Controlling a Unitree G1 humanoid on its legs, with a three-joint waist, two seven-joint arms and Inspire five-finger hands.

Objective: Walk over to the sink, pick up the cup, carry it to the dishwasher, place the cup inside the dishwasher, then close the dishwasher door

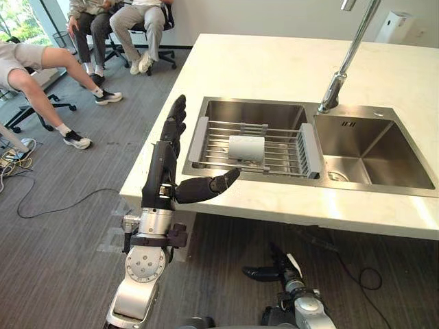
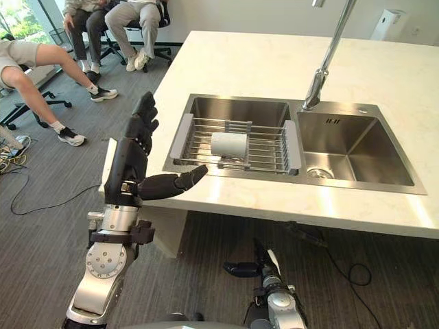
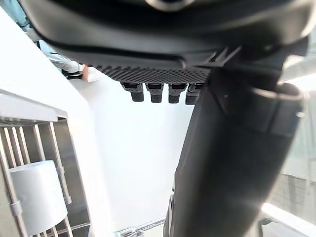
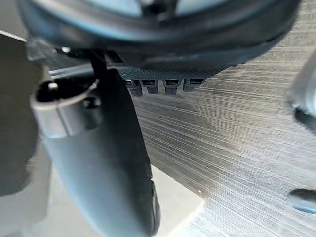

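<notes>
Cup (image 1: 246, 149): white, laid on its side in the wire dish rack (image 1: 285, 152), which is set across the left basin of the steel sink (image 1: 384, 147), centre of frame. The faucet (image 1: 346, 65) is mounted at the sink's far rim, between the basins.

Left hand (image 1: 164, 161) is held upright at the left front corner of the countertop (image 1: 274, 65). Its fingers are straight and the thumb is stretched toward the rack. Nothing is grasped and the cup is not touched.

Right hand (image 1: 271, 273) is seen low at bottom centre over the carpet (image 1: 62, 226), fingers relaxed, empty.

Seated persons (image 1: 137, 20) are noted at upper left, well apart from the counter edge. Open carpet is seen between.
</notes>
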